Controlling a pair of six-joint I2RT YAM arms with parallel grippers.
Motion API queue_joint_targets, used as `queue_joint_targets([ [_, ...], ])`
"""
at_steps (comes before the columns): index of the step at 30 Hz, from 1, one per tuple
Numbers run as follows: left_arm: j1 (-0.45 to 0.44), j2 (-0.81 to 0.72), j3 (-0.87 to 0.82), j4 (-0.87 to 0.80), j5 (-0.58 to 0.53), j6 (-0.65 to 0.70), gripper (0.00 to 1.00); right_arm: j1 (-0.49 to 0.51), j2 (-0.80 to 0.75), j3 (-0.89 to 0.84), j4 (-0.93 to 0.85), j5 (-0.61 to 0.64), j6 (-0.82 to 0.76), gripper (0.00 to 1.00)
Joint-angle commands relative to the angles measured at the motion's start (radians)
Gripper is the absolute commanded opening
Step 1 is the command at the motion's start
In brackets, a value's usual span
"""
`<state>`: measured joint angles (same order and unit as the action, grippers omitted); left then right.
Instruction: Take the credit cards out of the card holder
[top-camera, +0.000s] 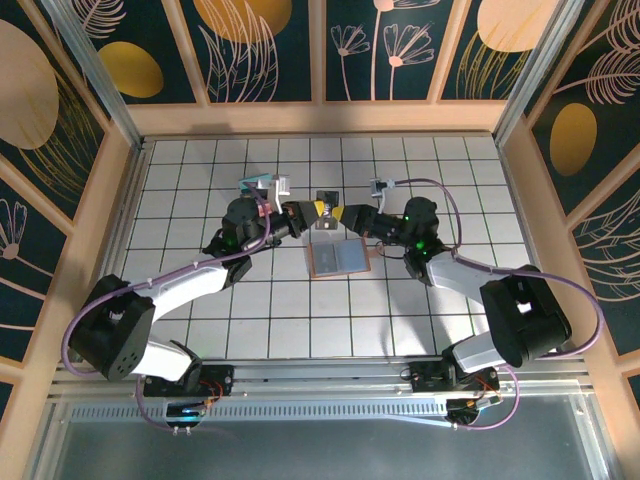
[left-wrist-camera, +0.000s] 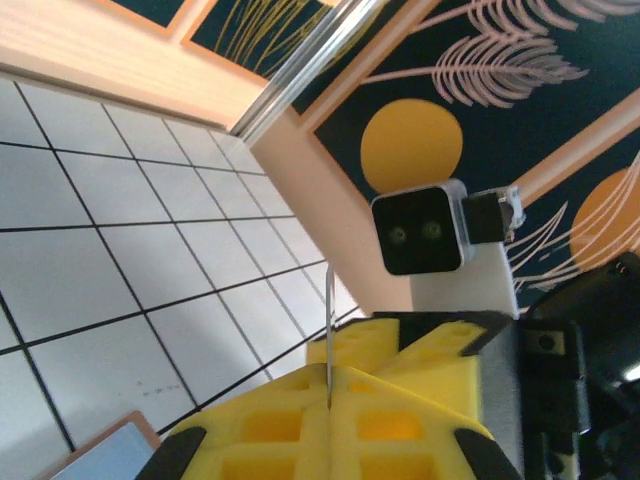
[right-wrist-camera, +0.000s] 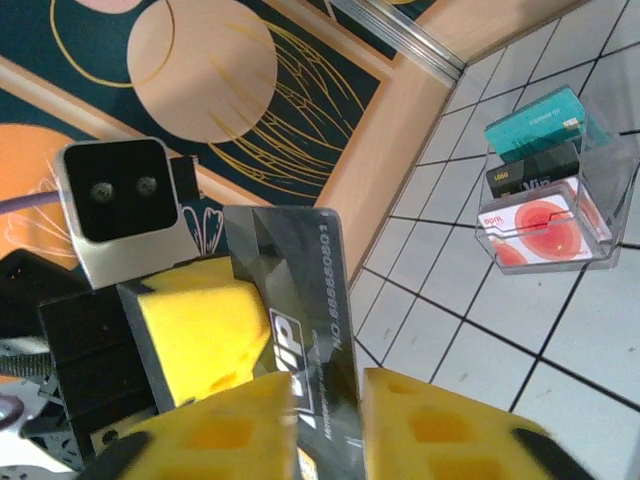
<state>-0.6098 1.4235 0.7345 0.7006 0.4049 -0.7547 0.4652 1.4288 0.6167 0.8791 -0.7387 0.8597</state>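
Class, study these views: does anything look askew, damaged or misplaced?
Nothing damaged or spilled. One oddity: a black card stands on edge off the table, clamped by the left gripper, with the right gripper open around it.

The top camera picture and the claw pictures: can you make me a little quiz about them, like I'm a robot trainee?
1. True or false: the card holder lies open on the table.
2. Which word is printed on the black VIP-style card that the left claw is shut on? A) VIP B) GOLD C) BANK
3. How many cards stand in the clear stand?

Key: 1 true. 2 A. 3 three: the teal card, the second black card and the white-and-red card.
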Motion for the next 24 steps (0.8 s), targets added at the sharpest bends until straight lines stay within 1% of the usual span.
queue_joint_targets([
  [1, -0.004, -0.046, 0.063, -0.127, -0.009, 0.143, 0.00, 0.010, -0.067, 0.045, -0.104, 0.015, -0.088, 0.42],
  [4, 0.002, -0.071, 0.123, -0.285, -0.050, 0.285, 0.00, 0.008, -0.120, 0.067, -0.243, 0.068, -0.162, 0.58],
  [5, 0.004, -0.076, 0.139, -0.331, -0.063, 0.334, 0.00, 0.009, -0.137, 0.073, -0.282, 0.085, -0.182, 0.69],
  [6, 0.005, -0.081, 0.159, -0.385, -0.083, 0.390, 0.00, 0.007, -0.157, 0.079, -0.328, 0.109, -0.203, 0.78],
  [9, 0.009, -0.086, 0.214, -0.526, -0.139, 0.538, 0.00, 0.008, -0.215, 0.095, -0.437, 0.179, -0.266, 0.90],
  [11, 0.014, -0.083, 0.232, -0.596, -0.185, 0.625, 0.00, 0.007, -0.253, 0.105, -0.508, 0.234, -0.297, 0.95],
  [13, 0.022, -0.078, 0.266, -0.641, -0.217, 0.702, 0.00, 0.007, -0.292, 0.111, -0.568, 0.301, -0.321, 0.99],
  [16, 0.046, -0.064, 0.296, -0.694, -0.250, 0.796, 0.00, 0.006, -0.362, 0.105, -0.631, 0.419, -0.346, 0.99],
  [20, 0.100, -0.028, 0.335, -0.739, -0.237, 0.892, 0.00, 0.000, -0.469, 0.081, -0.674, 0.539, -0.373, 0.99],
  [24, 0.146, 0.027, 0.388, -0.823, -0.234, 1.004, 0.00, -0.007, -0.585, 0.048, -0.693, 0.639, -0.379, 0.99],
])
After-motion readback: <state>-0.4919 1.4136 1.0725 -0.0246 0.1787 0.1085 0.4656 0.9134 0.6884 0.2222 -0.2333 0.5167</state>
